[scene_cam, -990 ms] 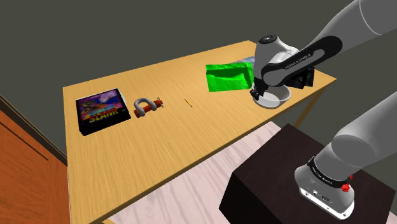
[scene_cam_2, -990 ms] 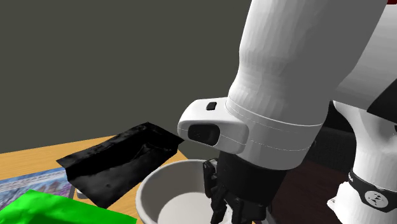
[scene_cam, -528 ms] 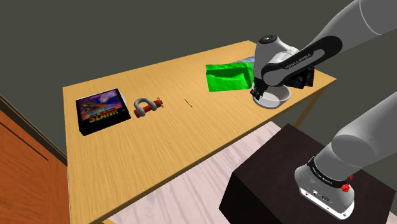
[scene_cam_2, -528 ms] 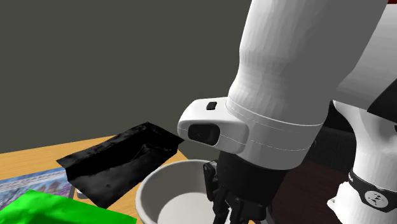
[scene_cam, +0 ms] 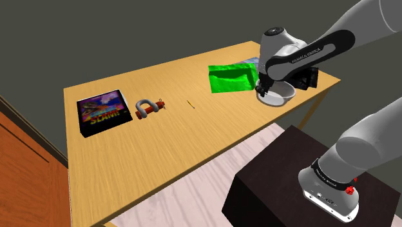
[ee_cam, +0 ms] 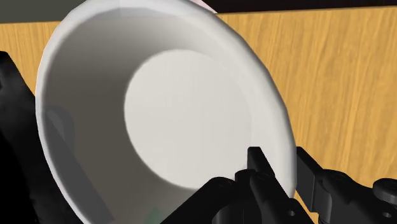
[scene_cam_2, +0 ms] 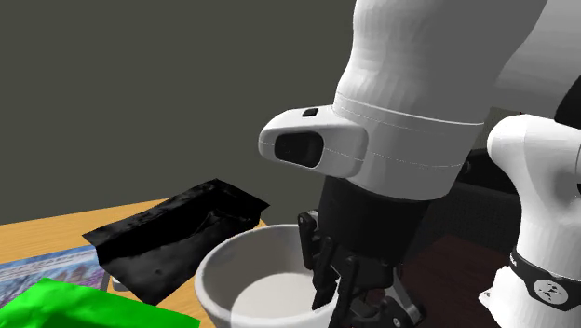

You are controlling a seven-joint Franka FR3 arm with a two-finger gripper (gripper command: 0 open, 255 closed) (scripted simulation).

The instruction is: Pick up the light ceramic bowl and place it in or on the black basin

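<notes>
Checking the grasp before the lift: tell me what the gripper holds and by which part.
The gripper holds the white bowl by its rim, one finger inside the wall and one outside.

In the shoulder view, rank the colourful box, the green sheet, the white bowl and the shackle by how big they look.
1. Colourful box.
2. Green sheet, nearly as big.
3. White bowl, though the arm hides part of it.
4. Shackle.
</notes>
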